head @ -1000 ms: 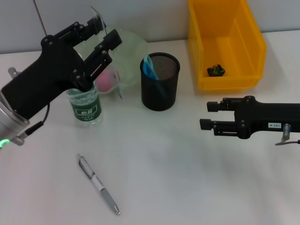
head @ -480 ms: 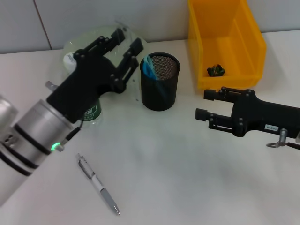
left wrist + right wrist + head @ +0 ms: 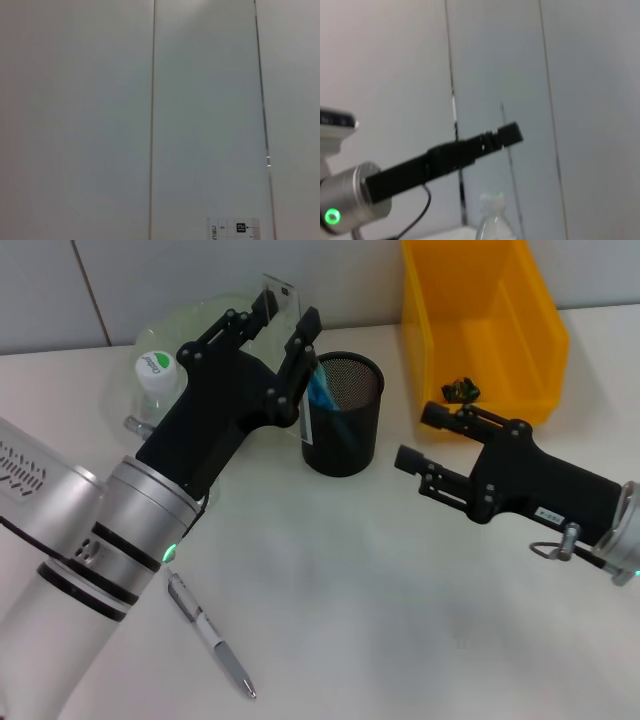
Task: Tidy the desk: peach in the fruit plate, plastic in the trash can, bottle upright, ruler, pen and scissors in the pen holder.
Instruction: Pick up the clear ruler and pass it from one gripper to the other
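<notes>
Two arms hang over my desk: the left gripper pinches a clear ruler by its upper part, the strip standing upright between the fingers just beside the rim of the black mesh pen holder, while the right gripper hovers with its fingers spread and empty, near the yellow bin. I read the ruler as light, stiff and slick, thin enough to twist or slide in a two-finger pinch, so a hold high on the flat faces with the long edge vertical looks safest to me before lowering it among the blue items already in the holder. One pen lies flat on the table near the left arm; slim, hard and prone to rolling, I would take it across the barrel at mid-length. Behind the arm the bottle stands upright beside the fruit plate; I cannot see the peach from here
</notes>
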Motion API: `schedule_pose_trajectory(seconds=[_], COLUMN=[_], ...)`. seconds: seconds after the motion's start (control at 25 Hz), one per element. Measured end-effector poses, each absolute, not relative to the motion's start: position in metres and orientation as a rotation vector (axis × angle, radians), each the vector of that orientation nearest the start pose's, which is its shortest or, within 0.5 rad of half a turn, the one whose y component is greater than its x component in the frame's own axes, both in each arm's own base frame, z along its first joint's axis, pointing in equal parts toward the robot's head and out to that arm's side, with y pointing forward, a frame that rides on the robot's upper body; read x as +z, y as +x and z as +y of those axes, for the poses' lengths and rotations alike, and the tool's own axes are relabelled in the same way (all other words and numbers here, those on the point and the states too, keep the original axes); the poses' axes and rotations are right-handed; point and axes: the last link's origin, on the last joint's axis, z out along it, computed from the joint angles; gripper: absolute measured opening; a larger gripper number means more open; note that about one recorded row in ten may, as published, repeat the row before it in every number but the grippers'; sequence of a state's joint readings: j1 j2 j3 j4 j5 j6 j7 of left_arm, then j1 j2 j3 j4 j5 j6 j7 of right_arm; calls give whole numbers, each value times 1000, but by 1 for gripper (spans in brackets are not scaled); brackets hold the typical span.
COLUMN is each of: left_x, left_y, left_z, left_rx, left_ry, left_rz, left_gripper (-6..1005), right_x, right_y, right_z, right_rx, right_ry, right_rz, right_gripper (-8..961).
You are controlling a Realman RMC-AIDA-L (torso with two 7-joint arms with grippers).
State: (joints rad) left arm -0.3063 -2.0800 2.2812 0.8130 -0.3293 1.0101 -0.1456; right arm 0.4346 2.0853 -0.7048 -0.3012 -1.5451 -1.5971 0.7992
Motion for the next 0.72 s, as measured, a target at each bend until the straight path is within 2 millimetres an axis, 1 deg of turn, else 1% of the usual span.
schedule_pose_trajectory(seconds=[0.16, 0.24, 0.44, 0.56, 0.72], left_x=[-80, -81, -83, -84, -85], left_y=[-159, -158, -157, -156, -156], left_z=[305, 306, 306, 306, 307], left_rx=[-1154, -1153, -1146, -1143, -1135], left_ry=[-1977, -1981, -1990, -2000, -2005], left_rz=[-267, -265, -269, -266, -265], left_gripper=[395, 395, 395, 396, 396], right_x=[-32, -40, -63, -76, -84], right_y=[267, 262, 247, 239, 233], right_z=[294, 298, 308, 308, 309], right_rx=[1131, 1128, 1094, 1069, 1057], right_ry=[-2296, -2287, -2309, -2319, -2292], right_rz=[338, 329, 330, 310, 306], right_gripper=[641, 641, 641, 641, 641])
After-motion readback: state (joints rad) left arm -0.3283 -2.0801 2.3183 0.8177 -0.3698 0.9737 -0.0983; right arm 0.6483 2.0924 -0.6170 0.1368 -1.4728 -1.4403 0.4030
